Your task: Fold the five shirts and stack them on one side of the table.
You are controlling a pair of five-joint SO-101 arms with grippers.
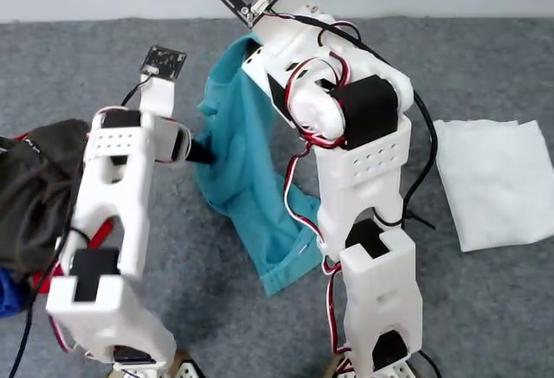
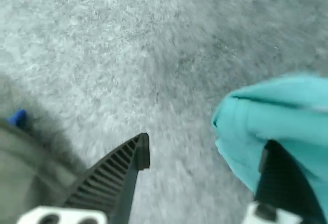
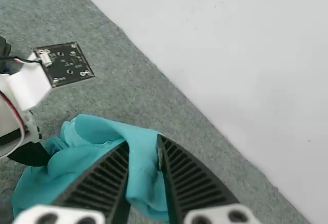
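Where the grey, felt-like tabletop (image 1: 485,58) runs under both arms, the teal shirt (image 1: 251,188) is the biggest loose thing on it. It lies as a long, crumpled band between the two arms, from the far side of the tabletop towards the near edge.

At the left edge of the high view sits a heap of dark cloth (image 1: 35,188), with a bit of blue cloth (image 1: 7,296) showing at its near end. A white shirt (image 1: 493,179) lies folded flat on the right side, well apart from the teal one.

The right gripper (image 3: 144,149) is clenched on the teal shirt. Its two ribbed fingers (image 3: 102,180) stand almost together, and a bunched fold of the cloth is pinched in the narrow gap between them, at the shirt's far end near the pale wall (image 3: 230,55).

The left gripper (image 2: 205,142) is spread wide and holds nothing. One finger is over bare tabletop, and the other stands against the shirt's rolled side edge. From the wrist view I cannot tell whether that finger presses the cloth or only overlaps it. In the high view its dark tip meets the shirt's left edge about midway along the band.
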